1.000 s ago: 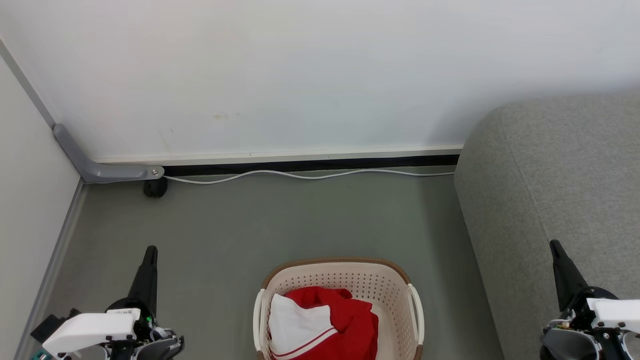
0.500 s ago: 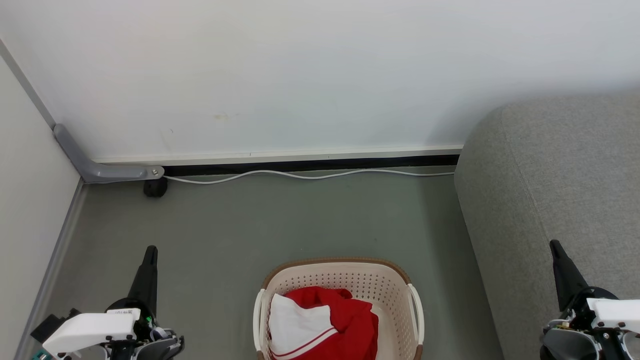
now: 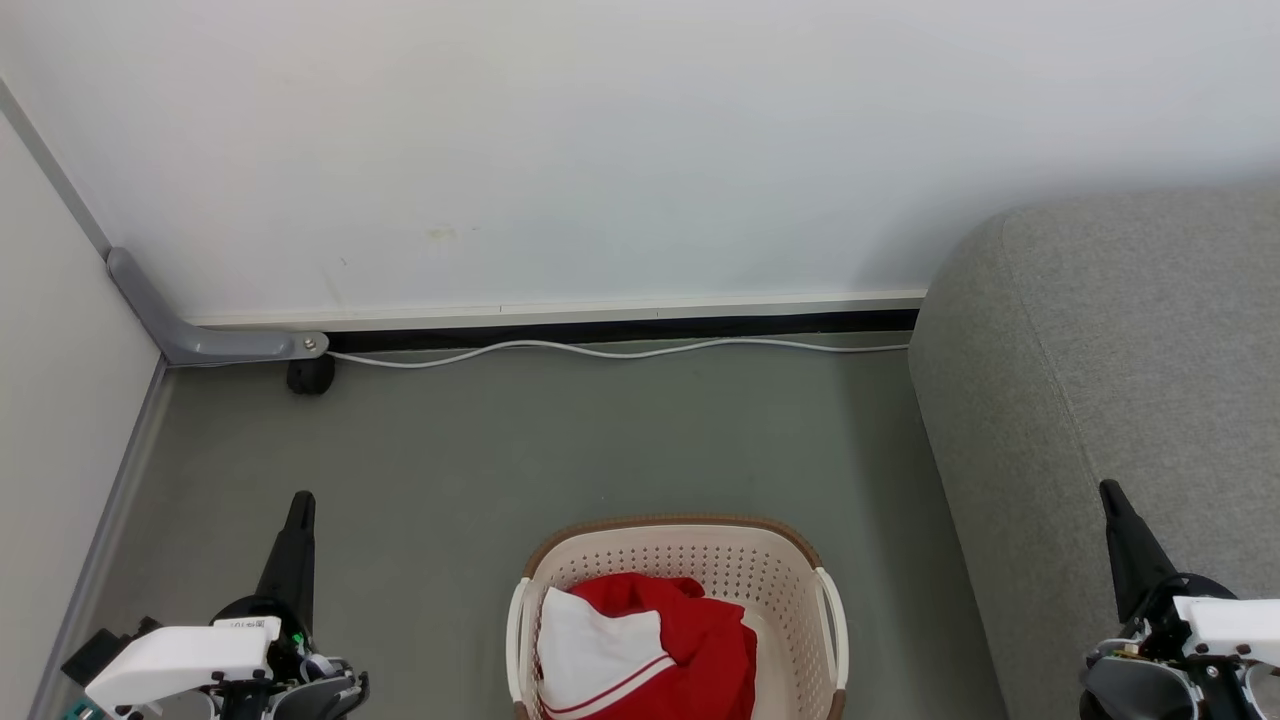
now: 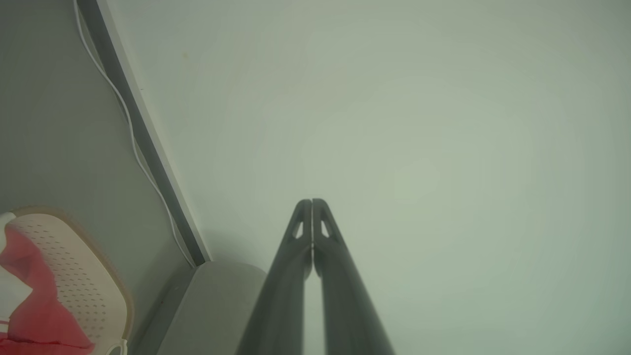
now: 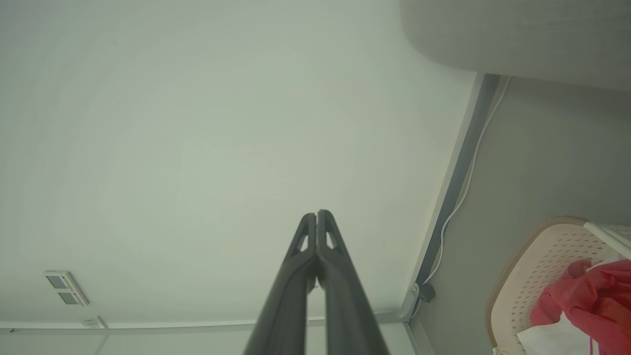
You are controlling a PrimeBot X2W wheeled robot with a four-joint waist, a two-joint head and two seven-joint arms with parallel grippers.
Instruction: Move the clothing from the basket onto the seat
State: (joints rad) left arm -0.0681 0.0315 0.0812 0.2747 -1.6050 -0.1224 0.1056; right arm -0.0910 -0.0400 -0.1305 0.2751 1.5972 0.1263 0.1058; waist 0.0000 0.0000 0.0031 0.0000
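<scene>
At lower centre I see the basket [image 3: 690,565] in smooth cream plastic with many small holes, its rim brown with a woven look. The clothing [image 3: 715,645] inside is soft red and white cloth. The seat [image 3: 1100,350] at right has coarse matt grey fabric. The floor [image 3: 500,450] looks smooth and matt. The left gripper [image 4: 312,203] and right gripper [image 5: 316,216] have dark matt fingers.

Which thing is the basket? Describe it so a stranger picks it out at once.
Start at the big grey sofa on the right; on the grey-green floor just left of it stands the basket. It is a cream perforated oval tub with a brown rim and white side handles, holding red-and-white clothing, unlike the thin white cable by the wall.
</scene>
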